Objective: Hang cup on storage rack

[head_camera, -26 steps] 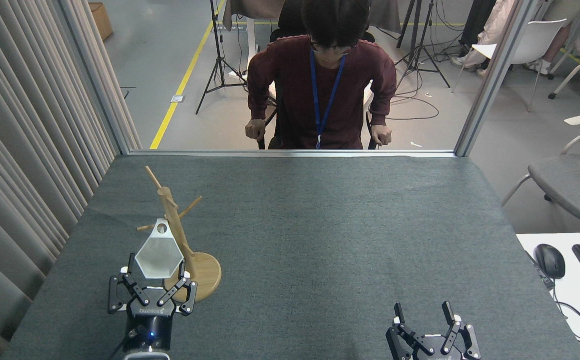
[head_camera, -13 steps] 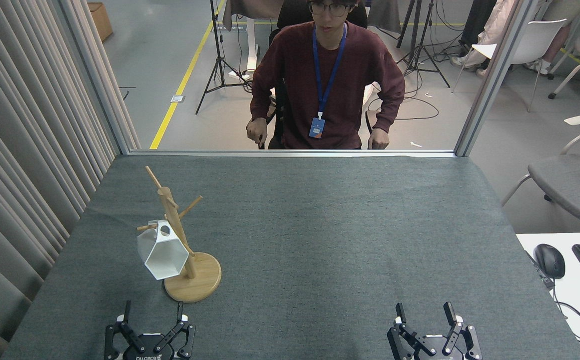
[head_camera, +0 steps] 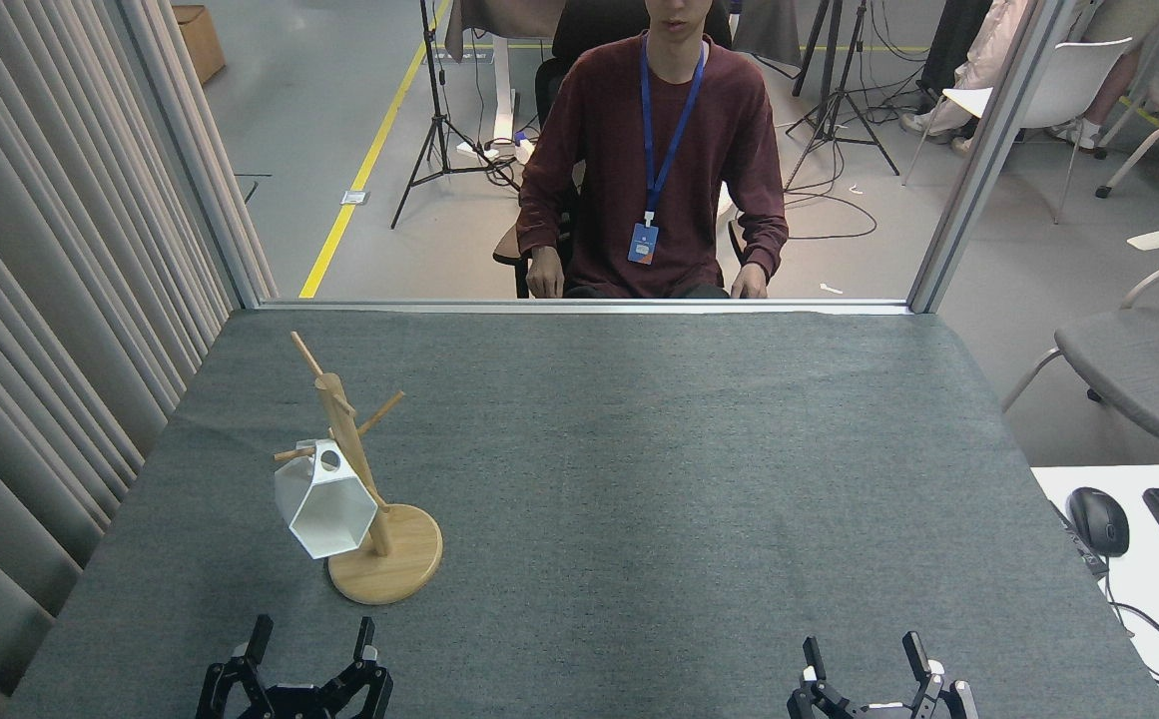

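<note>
- Since the earlier pictures, the left gripper [head_camera: 311, 654] has let go of the cup [head_camera: 324, 509] and pulled back to the near edge of the table [head_camera: 689, 479]; the right gripper [head_camera: 883, 664] has sunk a little lower in the view, and the person [head_camera: 661, 150] behind the table has sat up straighter.
- Both grippers now sit at the bottom of the head view, well apart from each other, each with its fingers spread wide and nothing between them.
- The cup hangs on the rack [head_camera: 359, 469], tilted, with its open mouth facing down towards the robot and its narrower base angled up and away.
- The small round hole near the rim sits against the post, and a short peg on the left side appears to pass through it, which is what keeps the cup off the table.
- The cup's lower edge hangs just above the round wooden base without seeming to touch it.
- The rack stands upright on the left half of the table, its other pegs bare.
- Judging by this, the hanging is done, and the left arm has backed off so as not to knock the cup loose.
</note>
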`<act>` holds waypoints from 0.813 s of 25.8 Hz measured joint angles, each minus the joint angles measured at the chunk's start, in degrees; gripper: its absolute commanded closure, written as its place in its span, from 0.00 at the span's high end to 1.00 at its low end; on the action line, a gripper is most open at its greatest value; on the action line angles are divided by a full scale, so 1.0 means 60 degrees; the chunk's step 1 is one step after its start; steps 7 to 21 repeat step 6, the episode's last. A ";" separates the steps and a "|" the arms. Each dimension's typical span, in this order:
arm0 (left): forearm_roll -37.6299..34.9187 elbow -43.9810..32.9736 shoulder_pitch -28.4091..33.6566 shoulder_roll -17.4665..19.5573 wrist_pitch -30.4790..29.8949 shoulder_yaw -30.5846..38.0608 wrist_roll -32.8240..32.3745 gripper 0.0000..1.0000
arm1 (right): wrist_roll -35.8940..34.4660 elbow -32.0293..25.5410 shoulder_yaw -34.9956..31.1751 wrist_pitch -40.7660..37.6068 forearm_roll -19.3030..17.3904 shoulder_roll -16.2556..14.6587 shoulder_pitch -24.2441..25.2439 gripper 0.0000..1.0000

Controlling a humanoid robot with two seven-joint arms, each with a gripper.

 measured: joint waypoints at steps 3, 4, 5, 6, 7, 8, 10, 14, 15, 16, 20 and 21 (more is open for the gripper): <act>0.0129 -0.0042 0.0076 0.0035 -0.0216 -0.0025 -0.0150 1.00 | 0.0000 -0.0026 0.0010 -0.0011 0.0004 -0.0145 0.0003 0.98; 0.0146 -0.0036 0.0085 0.0041 -0.0239 -0.0028 -0.0176 1.00 | 0.0000 -0.0027 0.0011 -0.0013 0.0004 -0.0209 0.0004 0.98; 0.0155 -0.0022 0.0099 0.0043 -0.0245 -0.0031 -0.0198 1.00 | 0.0000 -0.0028 0.0011 -0.0012 0.0003 -0.0269 0.0002 0.98; 0.0161 -0.0011 0.0103 0.0045 -0.0248 -0.0033 -0.0216 1.00 | 0.0000 -0.0027 0.0011 -0.0013 0.0003 -0.0312 -0.0005 0.98; 0.0161 -0.0011 0.0103 0.0045 -0.0248 -0.0033 -0.0216 1.00 | 0.0000 -0.0027 0.0011 -0.0013 0.0003 -0.0312 -0.0005 0.98; 0.0161 -0.0011 0.0103 0.0045 -0.0248 -0.0033 -0.0216 1.00 | 0.0000 -0.0027 0.0011 -0.0013 0.0003 -0.0312 -0.0005 0.98; 0.0161 -0.0011 0.0103 0.0045 -0.0248 -0.0033 -0.0216 1.00 | 0.0000 -0.0027 0.0011 -0.0013 0.0003 -0.0312 -0.0005 0.98; 0.0161 -0.0011 0.0103 0.0045 -0.0248 -0.0033 -0.0216 1.00 | 0.0000 -0.0027 0.0011 -0.0013 0.0003 -0.0312 -0.0005 0.98; 0.0161 -0.0011 0.0103 0.0045 -0.0248 -0.0033 -0.0216 1.00 | 0.0000 -0.0027 0.0011 -0.0013 0.0003 -0.0312 -0.0005 0.98; 0.0161 -0.0011 0.0103 0.0045 -0.0248 -0.0033 -0.0216 1.00 | 0.0000 -0.0027 0.0011 -0.0013 0.0003 -0.0312 -0.0005 0.98; 0.0161 -0.0011 0.0103 0.0045 -0.0248 -0.0033 -0.0216 1.00 | 0.0000 -0.0027 0.0011 -0.0013 0.0003 -0.0312 -0.0005 0.98; 0.0161 -0.0011 0.0103 0.0045 -0.0248 -0.0033 -0.0216 1.00 | 0.0000 -0.0027 0.0011 -0.0013 0.0003 -0.0312 -0.0005 0.98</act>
